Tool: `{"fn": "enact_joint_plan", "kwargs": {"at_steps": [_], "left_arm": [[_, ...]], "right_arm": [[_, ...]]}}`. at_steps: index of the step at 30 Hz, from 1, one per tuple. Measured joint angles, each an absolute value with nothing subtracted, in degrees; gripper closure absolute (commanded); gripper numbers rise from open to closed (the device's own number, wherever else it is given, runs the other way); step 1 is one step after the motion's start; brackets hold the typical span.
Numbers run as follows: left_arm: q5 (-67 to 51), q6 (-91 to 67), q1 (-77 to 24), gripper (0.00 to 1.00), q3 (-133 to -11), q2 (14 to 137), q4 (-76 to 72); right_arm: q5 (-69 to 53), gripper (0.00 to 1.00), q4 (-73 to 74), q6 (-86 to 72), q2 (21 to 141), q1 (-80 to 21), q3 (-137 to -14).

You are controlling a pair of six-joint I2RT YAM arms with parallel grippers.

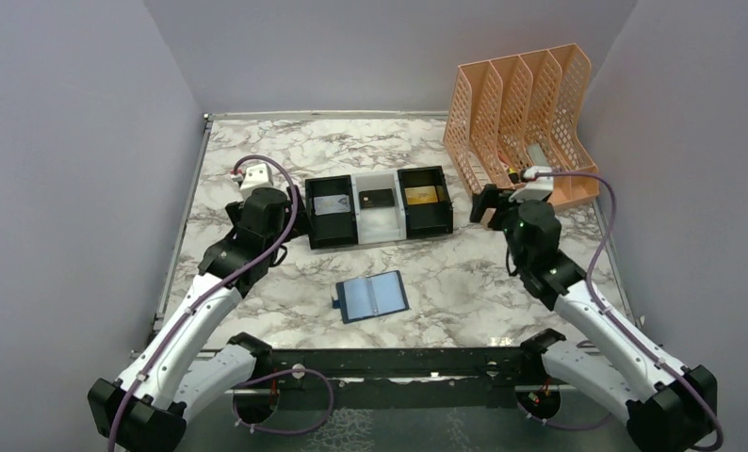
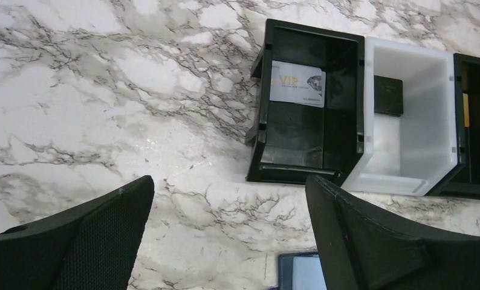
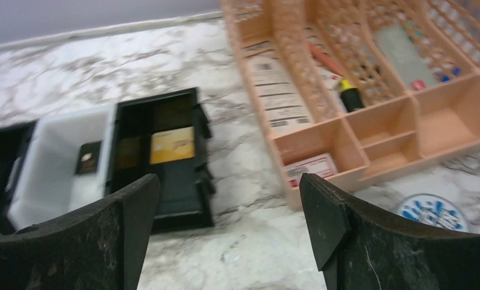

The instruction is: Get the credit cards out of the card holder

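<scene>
Rising from bases at the near edge of the marble table, both arms bend at the elbow and lean forward over the surface. Between them, nearer than either wrist, the card holder lies opened flat, its pale blue-grey pockets facing up, touched by neither arm. The left gripper hovers just off the left end of the three-compartment tray, its two fingers spread wide with nothing between them; a corner of the card holder shows below it in the wrist view. The right gripper hangs between the tray's right end and the peach file rack, likewise spread wide and empty. All three cards lie in the tray, one per compartment: the silver-grey card, marked VIP, in the left black section, the dark card in the white middle one, and the gold card in the right black one. Farthest back, the file rack stands at the table's right rear corner.
</scene>
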State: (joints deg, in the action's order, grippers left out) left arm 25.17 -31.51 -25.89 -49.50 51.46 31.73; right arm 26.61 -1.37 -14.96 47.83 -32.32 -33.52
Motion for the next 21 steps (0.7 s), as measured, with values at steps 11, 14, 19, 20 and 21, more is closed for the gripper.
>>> {"fn": "enact_joint_plan", "kwargs": {"at_steps": [11,14,19,20,21], "left_arm": [[29.87,-30.59,-25.61,0.01,-50.89,47.42,34.24],[31.20,-29.10,-25.61,0.01,-55.00,47.40,35.24],[32.56,-26.94,-25.61,0.01,-60.60,46.24,34.54],[32.62,-26.68,-25.61,0.01,-60.82,45.76,34.28],[32.60,-26.37,-25.61,0.01,-60.84,45.41,34.30]], "right_arm": [[7.22,0.05,3.51,-10.35,47.29,-21.67,-47.05],[3.29,0.04,4.38,-8.05,46.04,-21.67,-52.38],[-0.10,0.02,5.89,-5.67,45.84,-21.67,-56.62],[-0.21,0.02,6.37,-5.52,45.87,-21.67,-56.55],[-0.30,0.02,6.63,-5.37,46.11,-21.67,-56.29]]}}
